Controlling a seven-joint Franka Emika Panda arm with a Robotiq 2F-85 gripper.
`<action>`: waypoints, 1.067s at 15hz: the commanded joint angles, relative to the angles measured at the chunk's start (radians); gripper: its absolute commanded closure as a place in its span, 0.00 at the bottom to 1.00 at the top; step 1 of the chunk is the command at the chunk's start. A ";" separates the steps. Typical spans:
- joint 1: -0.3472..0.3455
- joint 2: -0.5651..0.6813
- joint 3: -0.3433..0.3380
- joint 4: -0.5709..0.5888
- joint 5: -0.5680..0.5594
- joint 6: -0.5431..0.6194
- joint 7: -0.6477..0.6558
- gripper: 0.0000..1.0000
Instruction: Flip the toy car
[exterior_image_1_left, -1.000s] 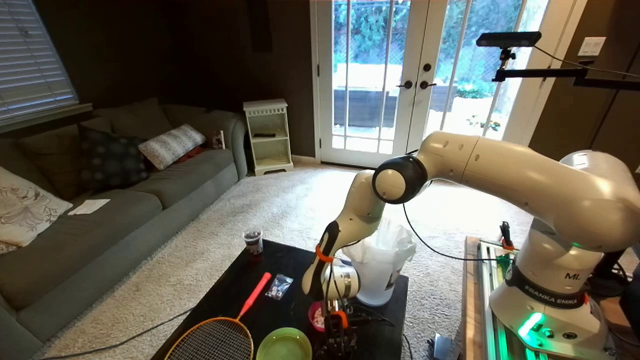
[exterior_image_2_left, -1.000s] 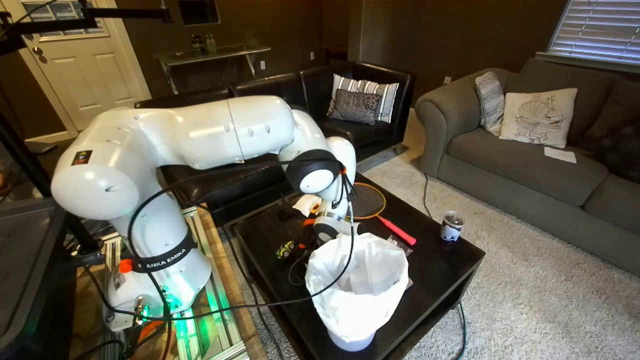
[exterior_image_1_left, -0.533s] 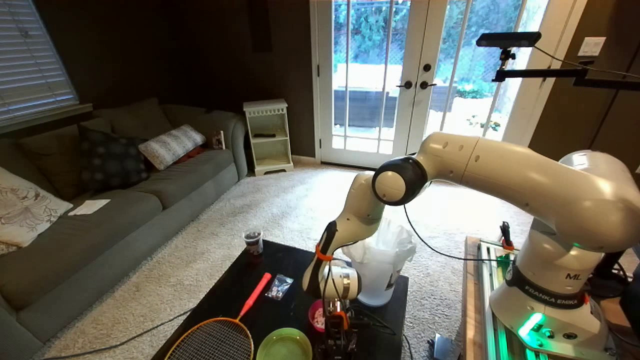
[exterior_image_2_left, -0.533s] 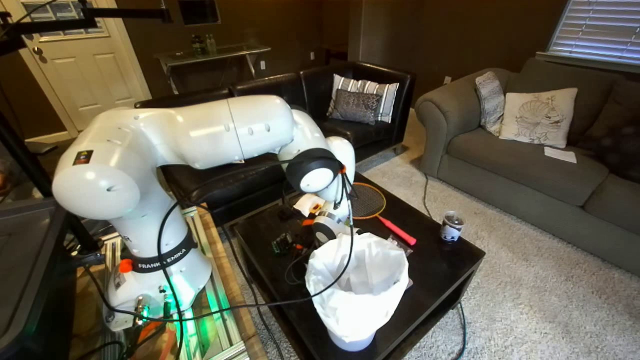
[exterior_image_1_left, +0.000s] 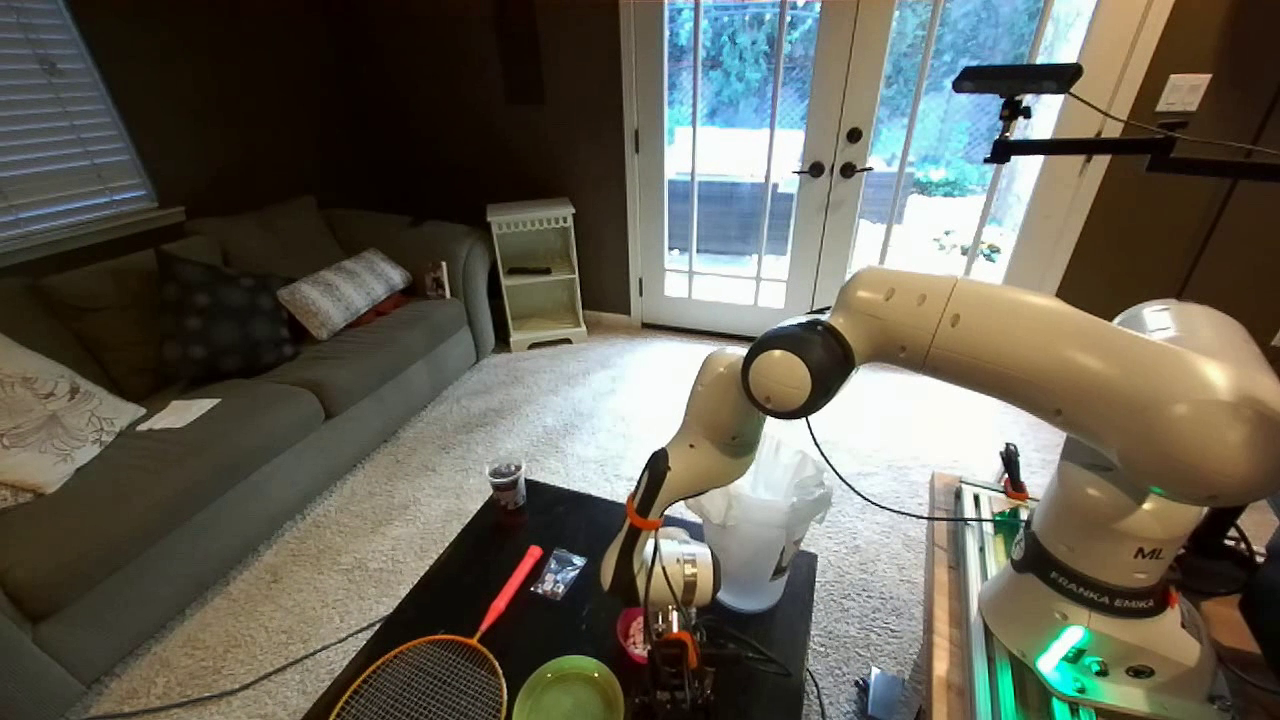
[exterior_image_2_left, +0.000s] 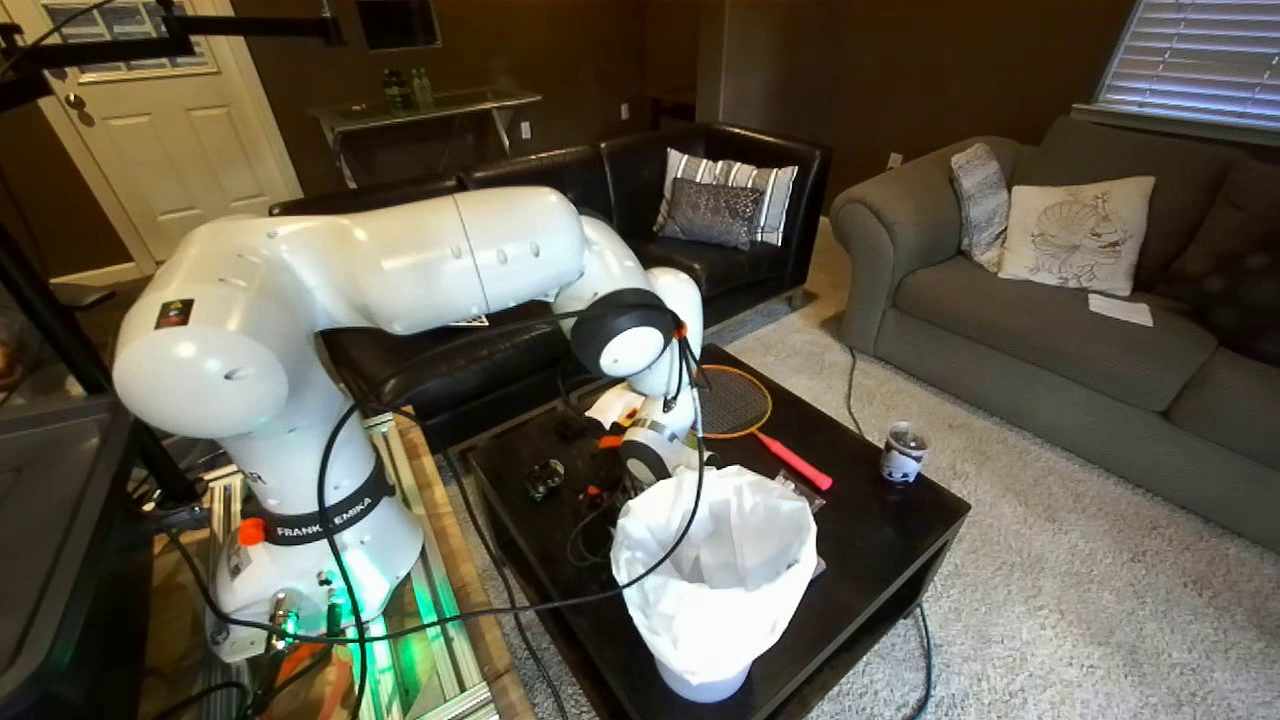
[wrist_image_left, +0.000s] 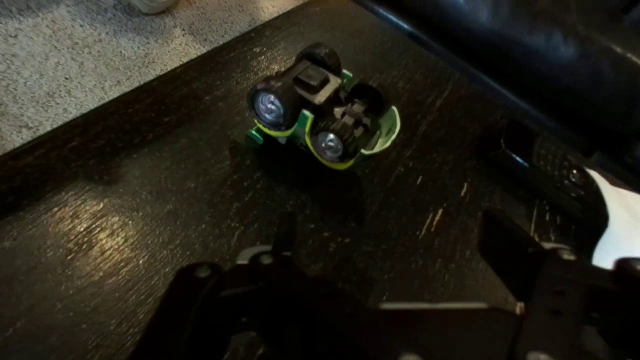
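The toy car (wrist_image_left: 345, 115), green with yellow trim, lies upside down on the dark table in the wrist view, its wheels and underside turned up. In an exterior view the toy car (exterior_image_2_left: 545, 478) shows small and dark, left of the hand. My gripper (wrist_image_left: 387, 227) is open, its two dark fingers well apart with only bare tabletop between them. The car sits beyond the fingertips, mostly ahead of the left finger, and nothing touches it. In an exterior view the gripper (exterior_image_1_left: 684, 690) is low at the table, and the car is hidden there.
A black remote (wrist_image_left: 555, 170) lies right of the car, beside a white item (wrist_image_left: 620, 220). A lined bin (exterior_image_2_left: 715, 580) stands close to the hand. The table also holds a pink bowl (exterior_image_1_left: 632, 635), a green plate (exterior_image_1_left: 568, 690) and a racket (exterior_image_1_left: 505, 590). Beyond the car is the table edge.
The toy car has gone away from the hand and turned over: its bright green side showed earlier, now its dark underside. The arm has shifted only slightly.
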 joint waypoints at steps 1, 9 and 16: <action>0.067 0.000 -0.015 0.031 -0.044 -0.098 0.022 0.00; 0.298 -0.004 -0.098 0.084 -0.213 -0.161 0.273 0.00; 0.420 -0.004 -0.167 0.117 -0.406 -0.139 0.523 0.00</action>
